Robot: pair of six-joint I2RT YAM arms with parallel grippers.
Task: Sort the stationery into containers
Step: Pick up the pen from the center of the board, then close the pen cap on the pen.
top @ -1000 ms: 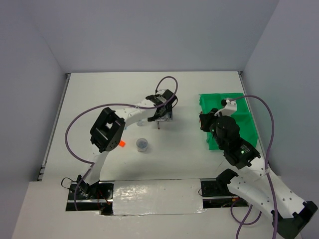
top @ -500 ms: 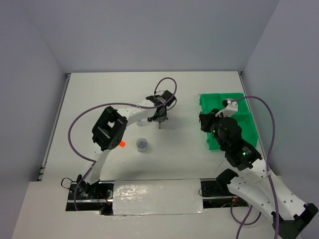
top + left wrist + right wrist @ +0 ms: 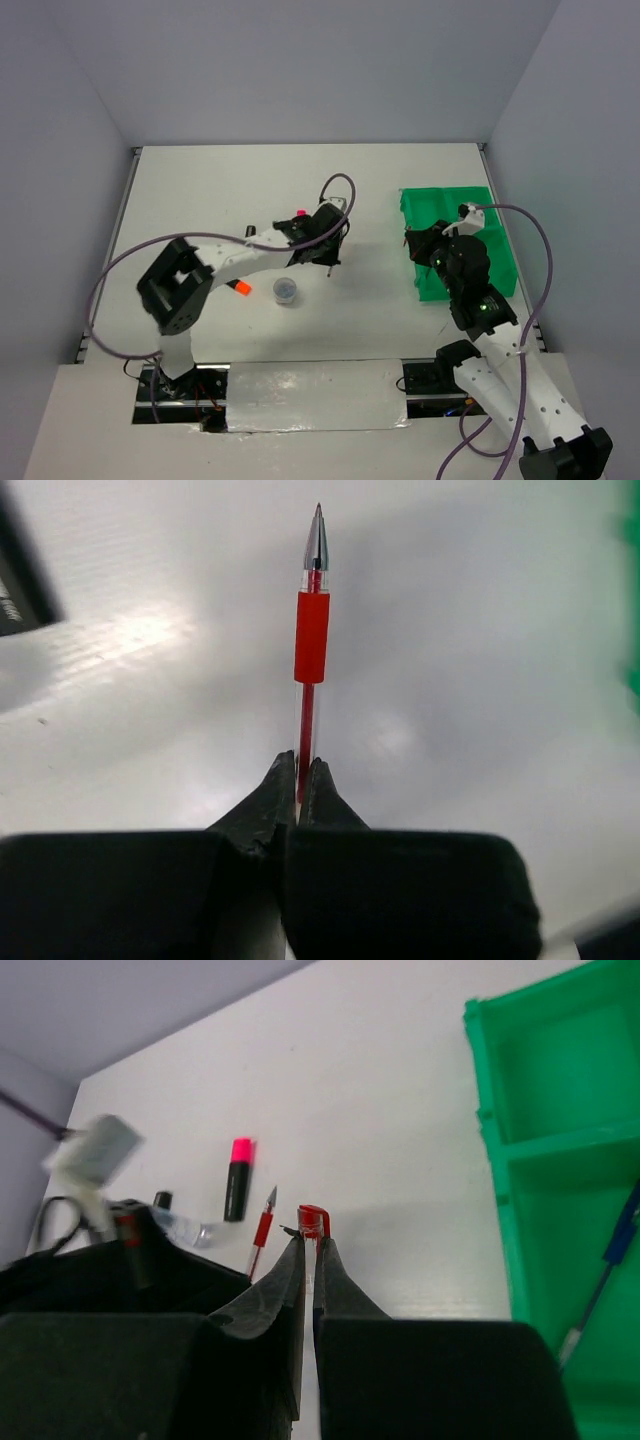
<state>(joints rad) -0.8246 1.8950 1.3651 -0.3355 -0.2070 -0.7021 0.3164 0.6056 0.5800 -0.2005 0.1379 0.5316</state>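
Note:
My left gripper (image 3: 299, 765) is shut on a thin red pen (image 3: 311, 630), whose tip points away from me above the white table. In the top view this gripper (image 3: 325, 243) hangs near the table's middle, with the pen's tip (image 3: 330, 267) below it. My right gripper (image 3: 310, 1242) is shut on a small clear cap with a red end (image 3: 316, 1220). It hovers at the left edge (image 3: 415, 245) of the green tray (image 3: 440, 195). A blue pen (image 3: 610, 1250) lies in one tray compartment (image 3: 500, 1150). A pink-capped highlighter (image 3: 238, 1178) lies on the table.
A round clear jar (image 3: 285, 290) and an orange-capped highlighter (image 3: 241, 288) sit left of the left gripper. A clear bottle (image 3: 185, 1228) lies by the left arm. Purple cables loop over both arms. Grey walls close in the table.
The left gripper has shut on the red pen and carried it a little nearer. Its elbow has swung left. The right gripper has stayed shut, shifting slightly.

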